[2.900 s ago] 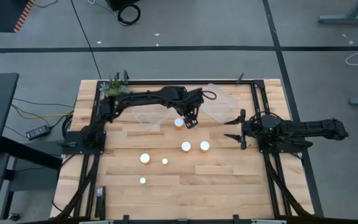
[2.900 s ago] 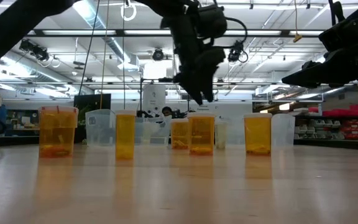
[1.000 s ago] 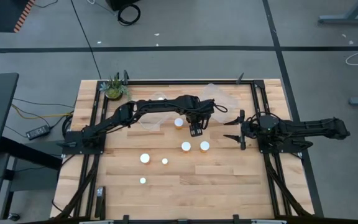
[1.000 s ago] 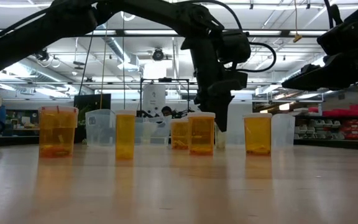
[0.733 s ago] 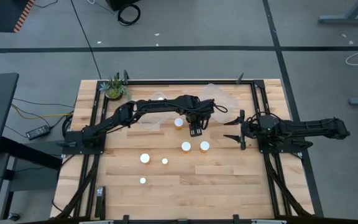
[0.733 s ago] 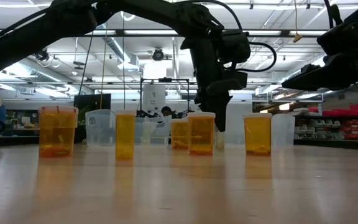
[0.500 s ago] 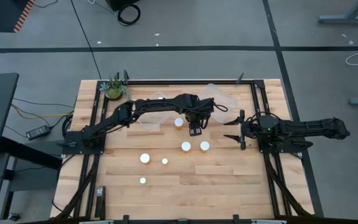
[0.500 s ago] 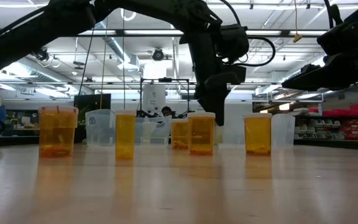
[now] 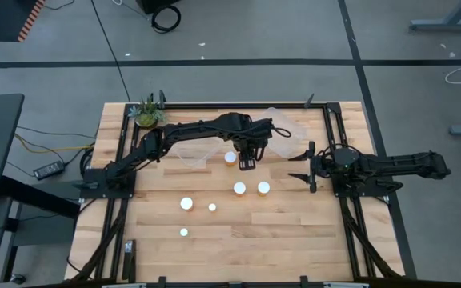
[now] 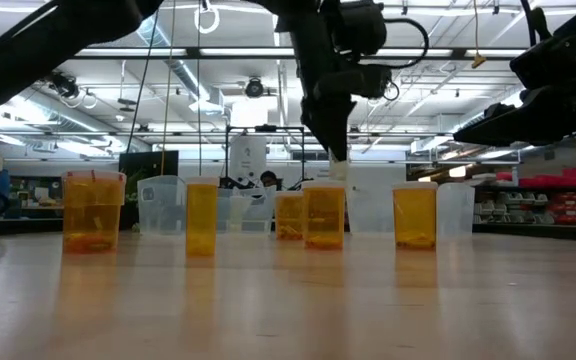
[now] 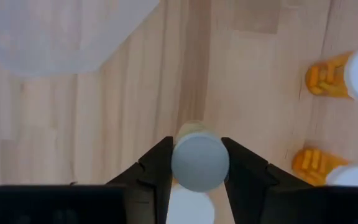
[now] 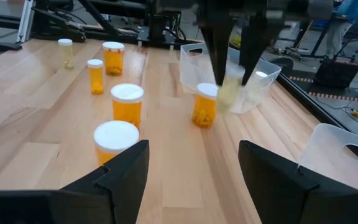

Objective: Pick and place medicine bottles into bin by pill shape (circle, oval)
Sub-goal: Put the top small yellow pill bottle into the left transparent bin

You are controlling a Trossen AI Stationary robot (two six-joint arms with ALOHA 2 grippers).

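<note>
No text, label, brand, number or sign can be read in any of the views. The medicine bottles [image 10: 324, 214] show plain orange or pale yellow bodies and blank white caps with no legible print. The shelves and fixtures of the room at the right of the low view are too far off to make out any lettering.
</note>
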